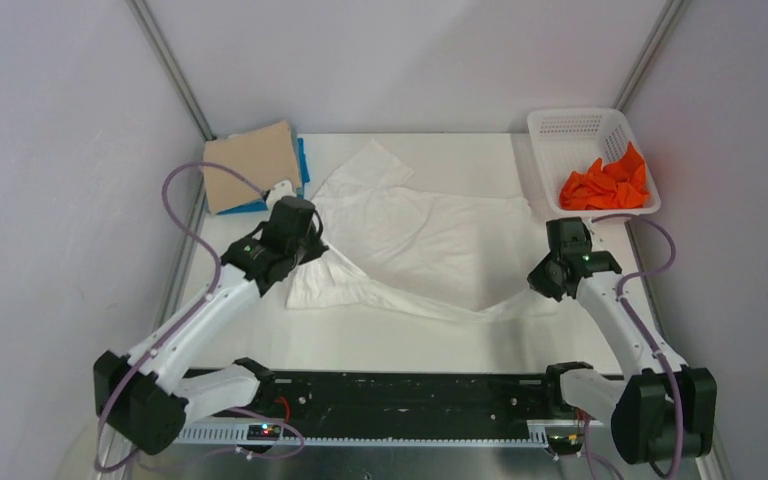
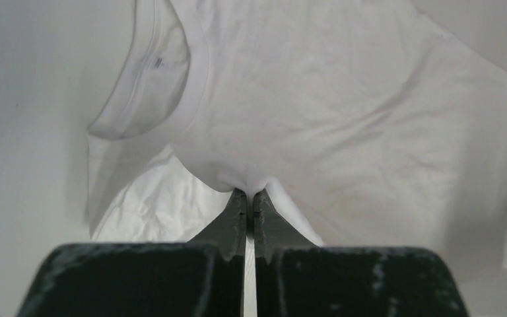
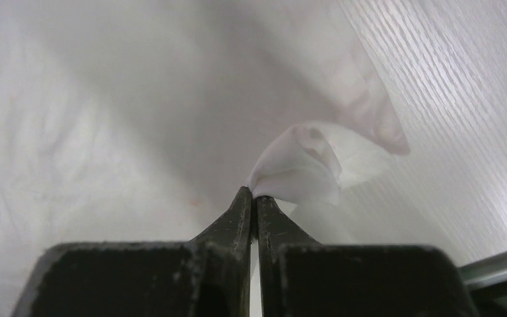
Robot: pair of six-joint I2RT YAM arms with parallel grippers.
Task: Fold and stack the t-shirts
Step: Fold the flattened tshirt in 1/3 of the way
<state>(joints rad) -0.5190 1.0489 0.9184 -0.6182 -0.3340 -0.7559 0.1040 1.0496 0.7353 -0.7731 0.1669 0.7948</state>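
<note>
**Top external view.** The white t-shirt (image 1: 430, 235) lies spread across the middle of the table (image 1: 410, 345). Its long axis runs left to right, with one sleeve pointing to the far side. The left gripper (image 1: 317, 245) is at the shirt's left end and the right gripper (image 1: 548, 283) is at its right end. Each arm is nearer its own end. Between them the shirt's near edge sags in a shallow curve, so the body of the cloth lies on the far side of both pincers. In my judgement the coming move turns on carrying that near edge away, over the body.

A folded beige t-shirt (image 1: 250, 168) rests on a blue t-shirt (image 1: 303, 170) in the far left corner, just beside the white shirt's left end. An orange t-shirt (image 1: 608, 185) sits in the white basket (image 1: 570, 118) at the far right. The far middle of the table is only partly open, but the stack and the basket crowd the two far corners.

**Left wrist view.** The jaws are together, clamped on a small pinch of white cloth. The collar (image 2: 165, 72) lies beyond and to the left of the pinch, and the chest panel spreads away to the right. The cloth rises steeply toward the pinch.

**Right wrist view.** The jaws are together, clamped on a folded tip of cloth (image 3: 304, 165). The rest of the shirt spreads away to the left, and bare tabletop shows to the right. I cannot tell which part of the shirt this tip belongs to.
</note>
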